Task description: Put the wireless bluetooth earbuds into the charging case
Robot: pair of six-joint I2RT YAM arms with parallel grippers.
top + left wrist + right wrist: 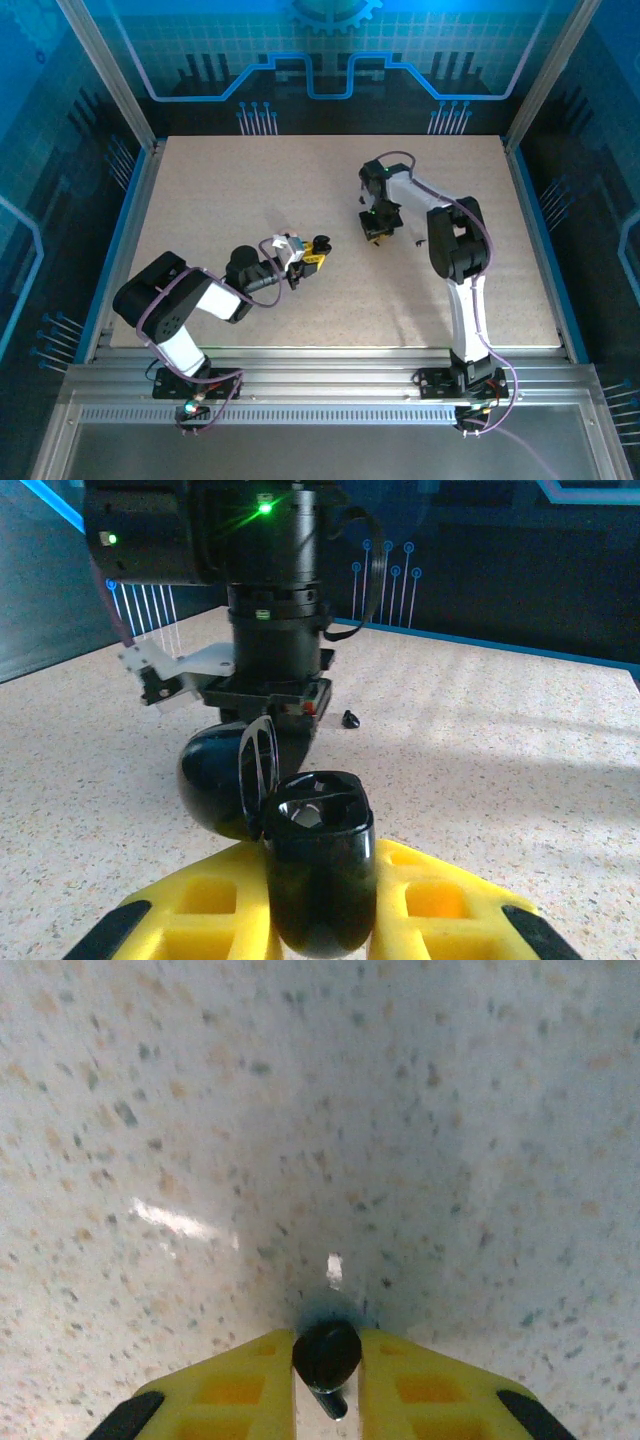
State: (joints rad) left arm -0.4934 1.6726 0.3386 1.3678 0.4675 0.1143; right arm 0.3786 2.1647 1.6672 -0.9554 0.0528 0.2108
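Item: black earbud (327,1353), bottom centre of the right wrist view, pinched between the narrowed yellow fingers of the right gripper (380,228); judged featherlight, hard, glossy and liable to squirt free, so best taken across its rounded body. Companion: open charging case (318,880), lower centre of the left wrist view, clamped in the left gripper (316,252); a second earbud (349,719) lies loose on the table (500,770). No brand, label or writing is legible.
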